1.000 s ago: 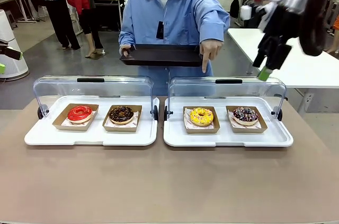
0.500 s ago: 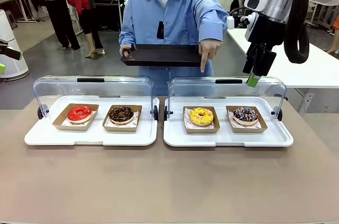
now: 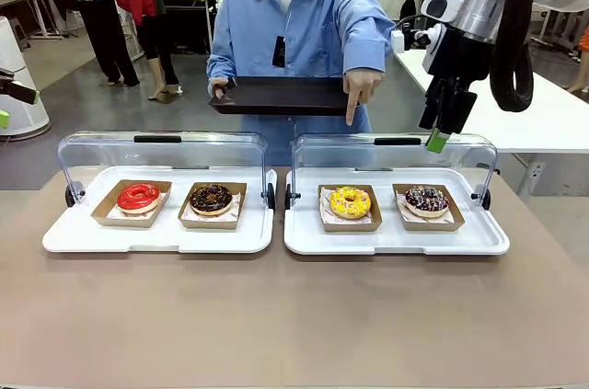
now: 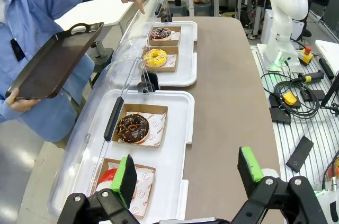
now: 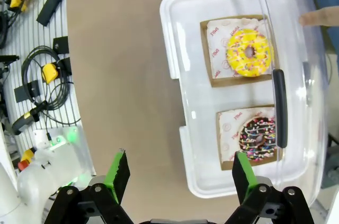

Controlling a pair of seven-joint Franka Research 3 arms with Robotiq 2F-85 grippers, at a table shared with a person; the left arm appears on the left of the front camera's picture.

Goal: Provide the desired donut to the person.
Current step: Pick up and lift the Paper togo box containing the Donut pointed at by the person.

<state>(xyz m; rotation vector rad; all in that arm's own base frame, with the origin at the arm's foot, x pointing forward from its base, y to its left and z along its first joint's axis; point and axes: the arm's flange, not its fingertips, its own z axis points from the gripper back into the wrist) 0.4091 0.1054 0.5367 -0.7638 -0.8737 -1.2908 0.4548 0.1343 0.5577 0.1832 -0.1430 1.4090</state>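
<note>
Near left: left gripper (image 4: 187, 172) at table's left end, aimed along trays, jaws wide apart, empty. Right tray (image 3: 396, 240): yellow donut (image 3: 350, 201) in left paper boat, lying flat, hole up, round; sprinkle donut (image 3: 426, 199) just right of it. Clear lid (image 3: 460, 157) raised at tray's far side. Above lid top, right gripper (image 3: 440, 134) hangs fingers-down, jaws spread, empty. Far: person's hand (image 3: 364, 87), index down toward yellow donut, other fingers curled; other hand (image 3: 217, 87) grips dark tray (image 3: 281, 95).

Likely a robotics lab: white robot arm (image 4: 288, 17), floor cables (image 4: 275, 77), worktable (image 3: 538, 108).
</note>
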